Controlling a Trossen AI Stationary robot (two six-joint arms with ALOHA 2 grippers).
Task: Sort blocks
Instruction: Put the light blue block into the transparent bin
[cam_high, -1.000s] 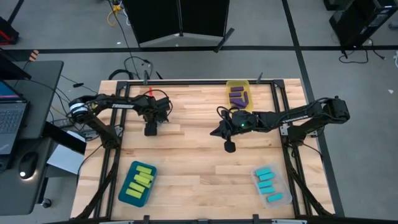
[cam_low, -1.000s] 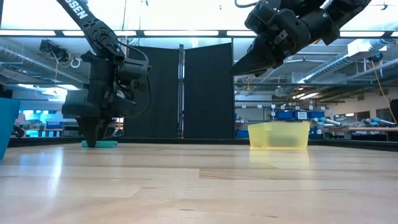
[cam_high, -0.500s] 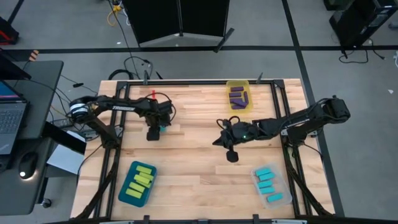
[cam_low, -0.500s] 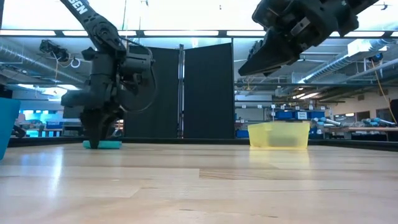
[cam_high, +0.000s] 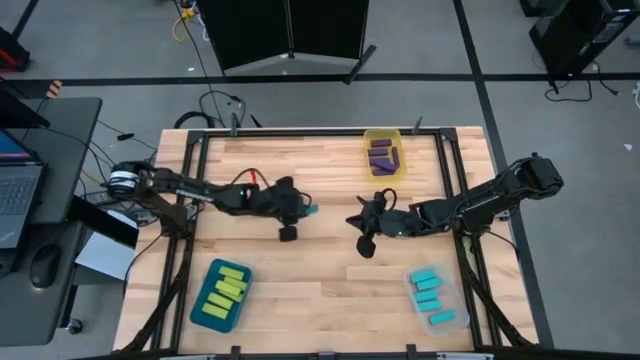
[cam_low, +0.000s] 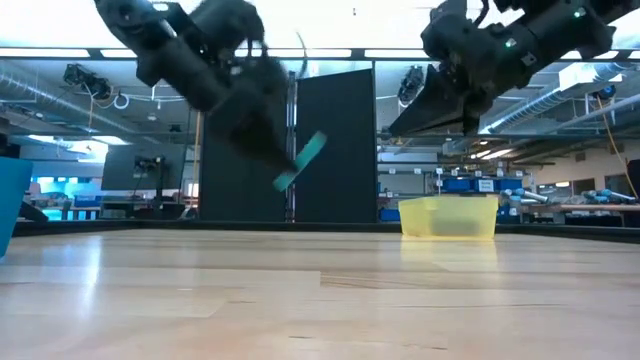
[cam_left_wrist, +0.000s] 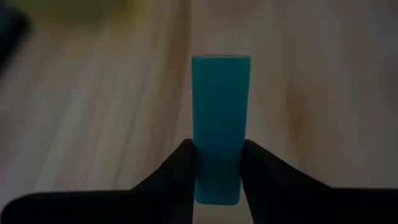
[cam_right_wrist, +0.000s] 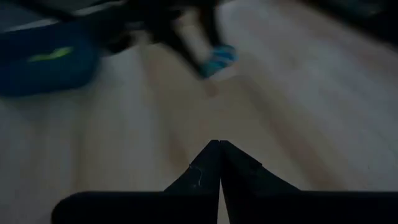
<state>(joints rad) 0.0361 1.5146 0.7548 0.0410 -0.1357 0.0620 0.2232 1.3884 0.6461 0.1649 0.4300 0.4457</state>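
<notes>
My left gripper (cam_high: 300, 209) hangs over the middle of the table, shut on a cyan block (cam_left_wrist: 221, 118). The low view shows that block (cam_low: 300, 162) tilted and well above the wood. My right gripper (cam_high: 351, 221) hovers just right of it, fingers shut (cam_right_wrist: 219, 152) and holding nothing. Purple blocks lie in the yellow bin (cam_high: 383, 135) at the far edge. Lime green blocks lie in the teal bin (cam_high: 205, 310) at the near left. More cyan blocks lie in the clear bin (cam_high: 452, 290) at the near right. My left gripper pinches the cyan block between its two fingers (cam_left_wrist: 185, 167), by its two long sides near one end (cam_left_wrist: 217, 180). The block runs along the fingers and sticks out well past their tips. The fingers slant down toward the table's right. The block is lifted clear and tilted.
Bare wood lies between the three bins. The yellow bin (cam_low: 448, 216) stands at the far edge right of centre, and the teal bin's wall (cam_low: 12, 205) shows at the low view's left edge. The two grippers are close together at mid-table.
My left gripper has taken the cyan block off the table's far-left part, raised it and swung toward the table's right, tipping up from pointing down to a slant. The block is now clear of the wood. My right gripper has drifted a little toward the near edge and rolled.
</notes>
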